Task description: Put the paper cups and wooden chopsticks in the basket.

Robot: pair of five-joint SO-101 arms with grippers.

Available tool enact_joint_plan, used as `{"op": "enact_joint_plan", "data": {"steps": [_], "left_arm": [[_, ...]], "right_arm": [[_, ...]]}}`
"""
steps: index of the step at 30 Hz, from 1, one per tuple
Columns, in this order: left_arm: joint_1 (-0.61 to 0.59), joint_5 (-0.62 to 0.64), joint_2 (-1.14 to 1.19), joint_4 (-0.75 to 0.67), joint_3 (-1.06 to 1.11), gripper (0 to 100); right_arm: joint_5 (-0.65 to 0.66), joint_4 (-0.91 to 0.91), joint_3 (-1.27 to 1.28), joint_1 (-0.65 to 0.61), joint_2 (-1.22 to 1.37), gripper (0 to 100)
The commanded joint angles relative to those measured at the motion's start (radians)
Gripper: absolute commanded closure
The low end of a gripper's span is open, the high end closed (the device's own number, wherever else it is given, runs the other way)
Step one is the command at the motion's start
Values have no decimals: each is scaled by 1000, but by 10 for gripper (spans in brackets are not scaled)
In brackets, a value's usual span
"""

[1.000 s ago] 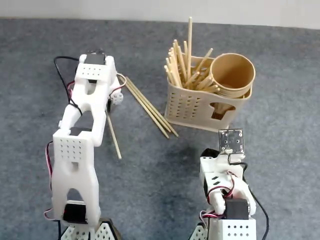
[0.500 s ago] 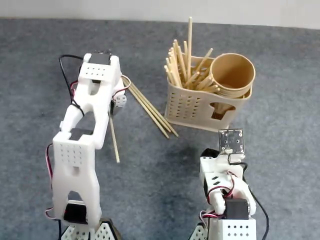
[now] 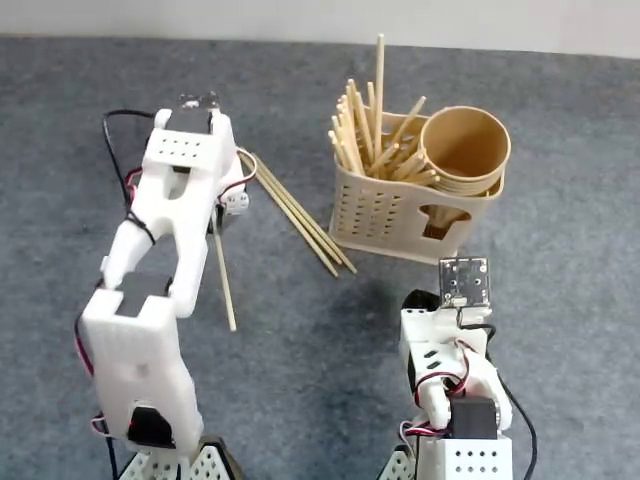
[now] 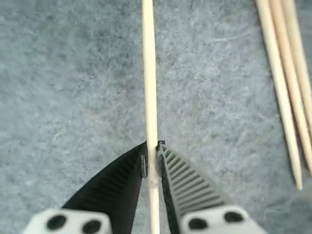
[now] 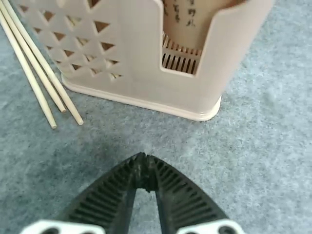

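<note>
right gripper [image 5: 142,163] sat low over the grey mat [image 3: 560,300], jaws pinched together on nothing, with the basket [image 5: 131,58] just ahead of it. left gripper [image 4: 152,146] was clamped narrow on a single chopstick [image 4: 148,73]. could not tell if the stick was off the mat. loose chopsticks [image 3: 300,212] lay bundled on the mat between that gripper and the basket, ends near its foot. basket stood upright, holding a sheaf of chopsticks [image 3: 365,125] and, beside them, stacked paper cups [image 3: 465,145].

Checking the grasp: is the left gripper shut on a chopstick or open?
Shut on it: the left gripper has its tips pressed against both sides of the chopstick.
</note>
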Motion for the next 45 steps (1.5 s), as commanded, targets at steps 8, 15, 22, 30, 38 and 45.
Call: {"op": "enact_joint_plan", "data": {"steps": [8,15,22,30,38,45], "left_arm": [[148,-8,-455,-262,346,996],[196,-8,-668,-417,495,995],[255,0,-846,-529,501,995],[341,0,-974,-735,501,995],[386,-6,-1023,-1065,504,995],[475,-34,-1020,-1433,621,995]], "right_arm": [[-3,-16,154,7,-16,993],[-3,-16,154,8,-16,993],[-3,-16,154,10,-16,993],[-3,-16,154,10,-16,993],[-3,-16,154,12,-16,993],[-3,-16,154,12,-16,993]]}}
